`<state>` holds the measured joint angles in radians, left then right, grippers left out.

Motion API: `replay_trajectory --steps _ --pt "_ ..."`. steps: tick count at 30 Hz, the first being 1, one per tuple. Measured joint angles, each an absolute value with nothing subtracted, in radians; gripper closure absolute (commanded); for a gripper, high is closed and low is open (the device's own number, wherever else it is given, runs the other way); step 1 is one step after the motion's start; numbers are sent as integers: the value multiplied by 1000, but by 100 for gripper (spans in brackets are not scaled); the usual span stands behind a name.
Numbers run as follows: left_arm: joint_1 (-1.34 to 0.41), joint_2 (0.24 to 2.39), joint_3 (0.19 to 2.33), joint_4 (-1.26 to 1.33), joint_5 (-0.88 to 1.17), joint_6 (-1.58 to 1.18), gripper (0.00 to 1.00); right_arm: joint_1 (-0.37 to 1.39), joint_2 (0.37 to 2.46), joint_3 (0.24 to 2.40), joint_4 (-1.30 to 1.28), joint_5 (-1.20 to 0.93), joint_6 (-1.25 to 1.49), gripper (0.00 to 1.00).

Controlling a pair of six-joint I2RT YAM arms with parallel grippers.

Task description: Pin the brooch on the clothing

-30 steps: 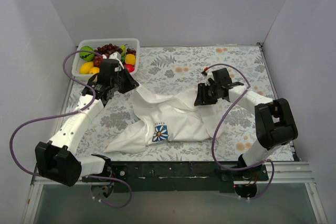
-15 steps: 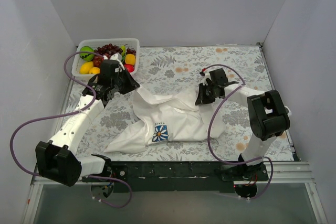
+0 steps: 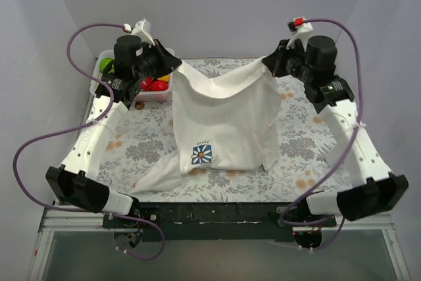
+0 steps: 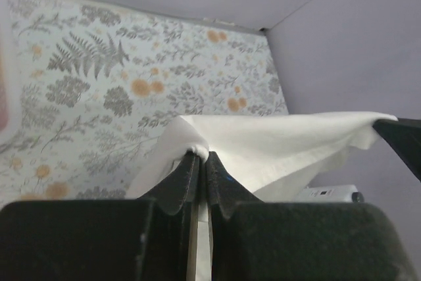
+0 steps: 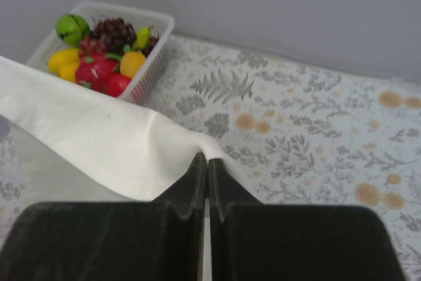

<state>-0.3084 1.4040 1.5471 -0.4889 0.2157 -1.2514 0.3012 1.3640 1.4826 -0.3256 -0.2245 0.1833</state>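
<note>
The clothing (image 3: 223, 120), a white T-shirt, is suspended above the middle of the table (image 3: 316, 136), which carries a floral-patterned cover. The left gripper (image 3: 175, 64) pinches one upper corner of the shirt; in the left wrist view its fingers (image 4: 186, 177) are pressed together on a fold of white fabric with only a thin slit between them. The right gripper (image 3: 269, 64) pinches the opposite upper corner; in the right wrist view its fingers (image 5: 195, 177) are likewise closed tight on the cloth edge. The top edge of the shirt sags slightly between the two grip points. The body of the garment slopes down toward the near edge of the table, where its lower part and one sleeve rest on the cover. The blue-and-white daisy print (image 3: 202, 154) faces upward, low on the left half of the shirt. One container is present: a white perforated basket (image 5: 156, 57) at the far left corner of the table, behind the left arm and partly hidden by it in the top view. Contents of the basket: a green fruit (image 5: 71, 27), a bunch of dark grapes (image 5: 112, 31), yellow fruits (image 5: 62, 60), red fruits (image 5: 102, 74) and an orange fruit (image 5: 131, 64). The shirt does not touch the basket.
</note>
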Motion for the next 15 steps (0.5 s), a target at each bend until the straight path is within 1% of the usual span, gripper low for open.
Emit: replay_trajectory --steps 3,7,10,13,15 --pt "-308 1406 1618 -466 229 -1245 100 290 1215 1470 -279 -203 184 99" --pt "-308 1343 1575 -435 244 -1250 100 290 1100 1413 -252 -239 181 98" --pt "-308 1248 1431 -407 257 -1266 100 294 1098 1353 -255 -327 159 95" --pt "-308 1156 1247 -407 275 -1296 100 333 1156 1229 -284 -394 115 90" --pt "-308 1112 1118 -413 279 -1322 100 402 1241 1143 -338 -393 73 82"
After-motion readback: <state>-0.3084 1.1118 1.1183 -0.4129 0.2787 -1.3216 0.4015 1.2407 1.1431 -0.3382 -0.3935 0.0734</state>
